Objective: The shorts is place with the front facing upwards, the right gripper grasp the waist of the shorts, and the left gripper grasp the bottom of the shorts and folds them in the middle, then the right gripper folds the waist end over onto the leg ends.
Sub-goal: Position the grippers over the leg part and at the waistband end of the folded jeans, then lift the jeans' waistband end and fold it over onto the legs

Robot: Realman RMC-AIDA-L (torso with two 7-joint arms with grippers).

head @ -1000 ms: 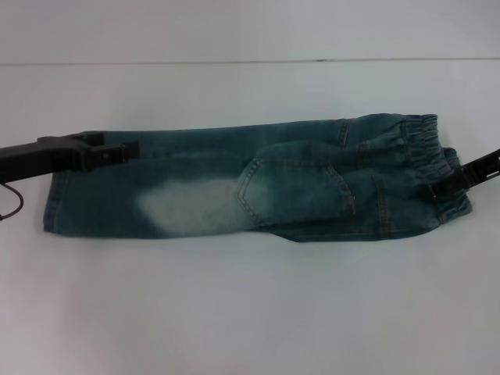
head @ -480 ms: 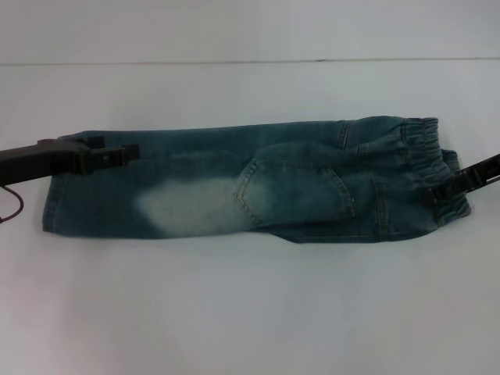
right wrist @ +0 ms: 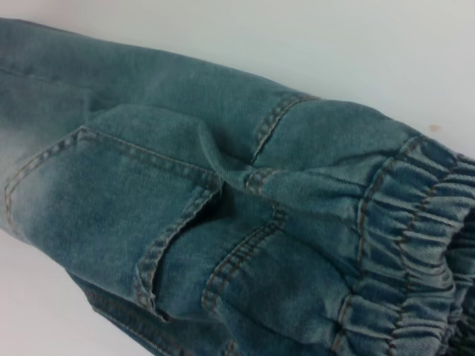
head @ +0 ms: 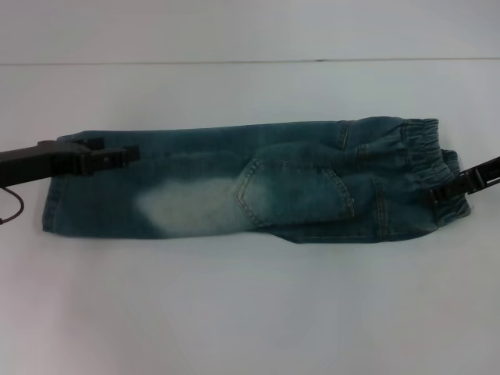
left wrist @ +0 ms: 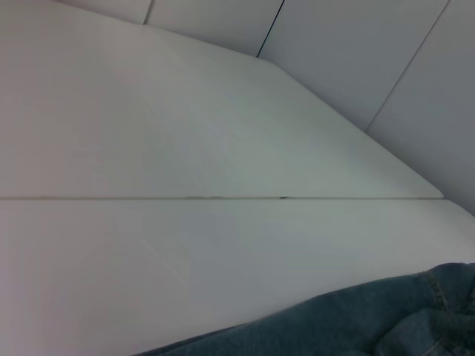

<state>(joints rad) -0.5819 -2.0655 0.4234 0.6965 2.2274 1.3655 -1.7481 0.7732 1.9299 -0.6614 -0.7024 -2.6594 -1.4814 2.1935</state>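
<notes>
Faded blue denim shorts (head: 258, 183) lie folded lengthwise on the white table surface (head: 250, 312), long axis running left-right across the middle, elastic waistband (head: 426, 152) toward the right edge, leg hems (head: 56, 187) toward the left edge. A stitched back pocket (head: 293, 187) faces up near centre, with a pale bleached patch (head: 183, 207) beside it on the leg side.

The left gripper (head: 129, 152) comes in from the left edge, its black arm nearly horizontal and low, tips over the far corner of the leg end. Fingers are open over the denim, not clamped on cloth; it can't be told whether they are resting on it or just above it.

The right gripper (head: 439, 193) enters from the right edge, arm angled slightly up and outward, tip at the near part of the waistband and hovering above the gathered elastic. Its jaw state cannot be told.

The left wrist view shows mostly bare table with a seam line and a strip of denim in one corner. The right wrist view shows the waistband gathers, a belt loop and the pocket stitching up close; no fingers visible.
</notes>
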